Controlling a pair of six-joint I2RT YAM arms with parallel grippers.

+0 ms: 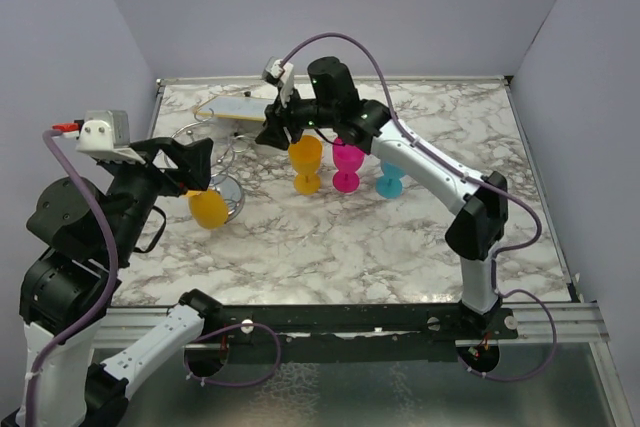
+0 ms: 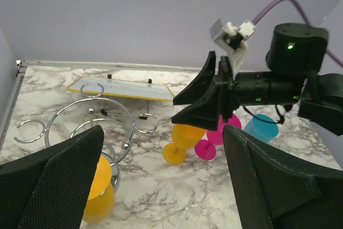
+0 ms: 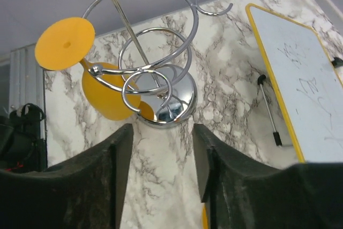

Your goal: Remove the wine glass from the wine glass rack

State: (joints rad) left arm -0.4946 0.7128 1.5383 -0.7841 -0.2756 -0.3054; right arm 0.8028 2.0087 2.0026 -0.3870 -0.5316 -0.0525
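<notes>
At the near left of the marble tabletop [image 1: 350, 247], left gripper [image 1: 200, 167] with jaws spread wide and empty, aimed toward the rack and close to the hanging glass. Just past it, orange wine glass [image 1: 208, 209] not yet removed: upside down on the wine glass rack [image 3: 171, 100], foot uppermost, stem caught in a low wire hook, bowl dangling beside the domed chrome base. Further in, right gripper [image 2: 195, 100] with jaws parted, poised over a second orange glass [image 1: 306, 162] standing on the tabletop; no grip evident. Beside that, pink glass [image 1: 347, 162] and blue glass [image 1: 390, 184], both off the rack. At the far edge, small whiteboard [image 1: 235, 110] with a thin black-tipped metal stand leg near it.

Probably best done this way: close the left jaws on the bowl or stem, softly, given thin ware likely to flex or slip. Lift slightly to unweight the foot, then draw sideways out through the hook's open end, not straight down. Expect a light rack liable to tip or drag; keep the right arm clear.
</notes>
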